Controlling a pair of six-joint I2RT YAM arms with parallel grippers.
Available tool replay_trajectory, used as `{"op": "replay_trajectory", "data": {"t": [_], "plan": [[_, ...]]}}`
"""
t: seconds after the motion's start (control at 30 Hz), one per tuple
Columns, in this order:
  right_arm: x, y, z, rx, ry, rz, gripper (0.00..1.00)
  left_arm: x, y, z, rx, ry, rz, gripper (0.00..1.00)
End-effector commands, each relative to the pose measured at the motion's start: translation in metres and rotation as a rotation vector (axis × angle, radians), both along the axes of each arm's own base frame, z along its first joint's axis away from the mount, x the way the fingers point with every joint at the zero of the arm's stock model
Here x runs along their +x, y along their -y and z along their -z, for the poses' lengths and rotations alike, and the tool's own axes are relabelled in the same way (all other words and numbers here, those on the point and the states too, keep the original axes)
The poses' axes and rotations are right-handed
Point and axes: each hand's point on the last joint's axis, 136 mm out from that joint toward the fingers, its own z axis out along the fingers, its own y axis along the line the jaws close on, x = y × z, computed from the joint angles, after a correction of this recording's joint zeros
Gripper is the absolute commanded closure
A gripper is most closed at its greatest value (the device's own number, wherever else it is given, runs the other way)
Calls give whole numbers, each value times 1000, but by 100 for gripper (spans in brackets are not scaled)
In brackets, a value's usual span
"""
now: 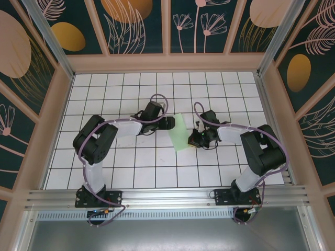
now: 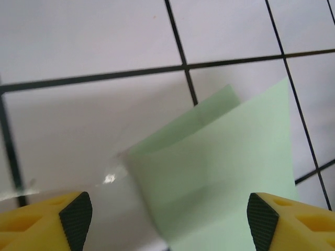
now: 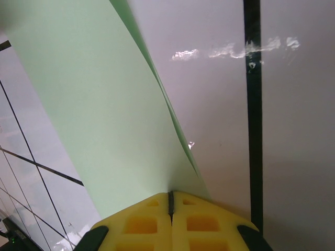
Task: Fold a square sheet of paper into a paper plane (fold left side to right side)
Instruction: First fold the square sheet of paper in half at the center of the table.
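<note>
The square sheet of paper [image 1: 180, 132] is pale mint green and lies doubled over on the grid floor between the two arms. My left gripper [image 1: 171, 123] stands at its left edge. In the left wrist view the left gripper [image 2: 168, 222] is open, its black pads [image 2: 76, 218] wide apart, and the curled, folded-over sheet [image 2: 220, 162] lies below and between them. My right gripper [image 1: 192, 139] is at the sheet's lower right. In the right wrist view the right gripper [image 3: 170, 201] is shut on the sheet's edge [image 3: 94, 104], which rises in two layers off the floor.
The white tiled floor [image 1: 131, 167] with black grid lines spreads around the sheet. Beige frame walls [image 1: 52, 130] with dark floral panels enclose it on three sides. The arm bases sit on an aluminium rail [image 1: 167, 197] at the near edge.
</note>
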Motion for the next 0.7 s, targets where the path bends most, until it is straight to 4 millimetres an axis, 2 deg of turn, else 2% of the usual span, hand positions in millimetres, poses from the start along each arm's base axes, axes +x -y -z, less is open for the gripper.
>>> {"op": "replay_trajectory", "data": {"t": [0.0,0.13,0.27,0.4,0.53,0.67], "plan": [[-19,30,33,-176,-86,21,97,-13,-3,-23,-51,13,32,23],[-19,31,33,-179,-87,23,97,-29,21,-40,-151,8,122,27],[-20,32,34,-185,-87,23,96,-42,40,-35,-175,-16,174,28],[-20,32,35,-185,-88,23,96,-33,44,-18,-142,-31,158,29],[-20,32,35,-188,-91,20,96,-22,49,-10,-122,-29,149,28],[-20,32,35,-190,-89,20,96,-11,40,0,-56,-20,102,27]]}}
